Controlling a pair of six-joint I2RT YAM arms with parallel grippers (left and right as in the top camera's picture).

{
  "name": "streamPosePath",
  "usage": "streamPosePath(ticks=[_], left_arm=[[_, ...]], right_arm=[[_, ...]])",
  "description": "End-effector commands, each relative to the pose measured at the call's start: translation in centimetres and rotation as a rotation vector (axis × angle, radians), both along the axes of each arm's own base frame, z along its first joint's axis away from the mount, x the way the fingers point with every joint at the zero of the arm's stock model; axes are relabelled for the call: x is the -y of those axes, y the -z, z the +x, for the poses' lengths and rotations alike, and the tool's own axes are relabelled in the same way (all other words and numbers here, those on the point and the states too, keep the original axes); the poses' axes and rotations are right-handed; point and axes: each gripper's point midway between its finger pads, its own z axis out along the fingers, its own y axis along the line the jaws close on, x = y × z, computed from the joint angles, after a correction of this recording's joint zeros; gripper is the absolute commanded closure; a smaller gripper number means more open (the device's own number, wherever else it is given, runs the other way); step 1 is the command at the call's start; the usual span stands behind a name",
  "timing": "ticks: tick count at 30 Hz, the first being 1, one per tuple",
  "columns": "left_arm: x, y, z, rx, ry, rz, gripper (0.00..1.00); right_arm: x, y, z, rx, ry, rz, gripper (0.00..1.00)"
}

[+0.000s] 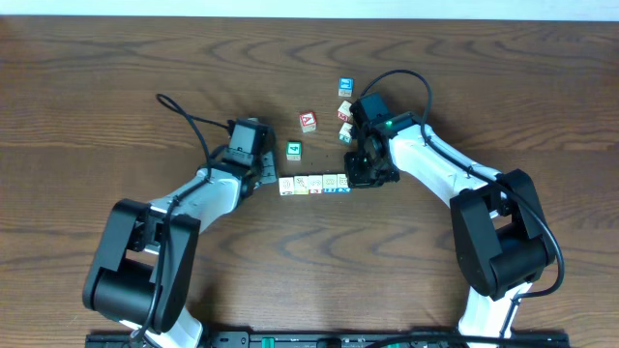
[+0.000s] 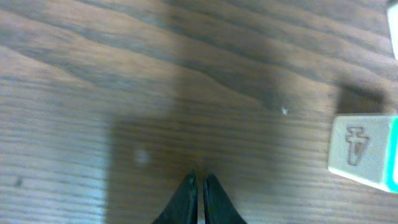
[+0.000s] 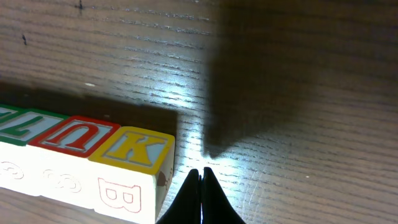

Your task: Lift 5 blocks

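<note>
A dark brown wood-grain table (image 1: 116, 58) fills the overhead view, its grain running from 9 to 3 o'clock. A pale strip lies along the 12 o'clock edge, and nothing more of the room shows.

The left gripper (image 2: 199, 178) has its black fingers pressed together with nothing between them, the tips over bare wood. At its 3 o'clock in the left wrist view sits a pale cube with an embossed 4 and a teal side (image 2: 362, 149), well apart from the tips. Which cube this is I cannot tell.

The right gripper (image 3: 201, 173) is likewise closed tight and holds nothing. Its tips are just beside the yellow-edged K block (image 3: 134, 152), and whether they touch it I cannot tell.

The five small pale cream wooden blocks (image 1: 315, 183) stand side by side on the table in one touching row, just toward 6 o'clock of the table's middle. The row's long axis runs from 9 to 3 o'clock, with the 3 o'clock end slightly nearer 12. The left gripper is off the row's 9 o'clock end and the right gripper is at its 3 o'clock end.

Toward 12 o'clock of the row lie a small green-faced cube (image 1: 294, 149), a small red-faced cube (image 1: 308, 121) and a small blue-faced cube (image 1: 344, 87)
</note>
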Motion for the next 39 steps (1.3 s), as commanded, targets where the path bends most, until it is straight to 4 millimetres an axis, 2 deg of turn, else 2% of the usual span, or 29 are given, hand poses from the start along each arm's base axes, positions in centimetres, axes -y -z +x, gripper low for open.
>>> streamPosePath(ticks=[1, 6, 14, 19, 39], left_arm=[[-0.4, 1.4, -1.8, -0.107, -0.023, -0.020, 0.93], [0.9, 2.0, -4.0, -0.209, 0.028, -0.090, 0.93], [4.3, 1.5, -5.6, -0.275, 0.150, -0.267, 0.93], [4.4, 1.6, -6.1, -0.297, 0.156, -0.277, 0.93], [4.7, 1.4, -5.9, -0.286, 0.162, -0.289, 0.93]], right_arm=[[-0.5, -0.7, 0.2, 0.019, -0.004, 0.001, 0.99], [-0.5, -0.7, 0.1, 0.014, -0.004, -0.001, 0.99], [-0.3, -0.7, -0.2, 0.006, -0.014, -0.006, 0.99], [-0.5, -0.7, -0.3, -0.001, -0.016, 0.001, 0.99], [-1.4, -0.9, 0.1, 0.016, -0.022, 0.046, 0.99]])
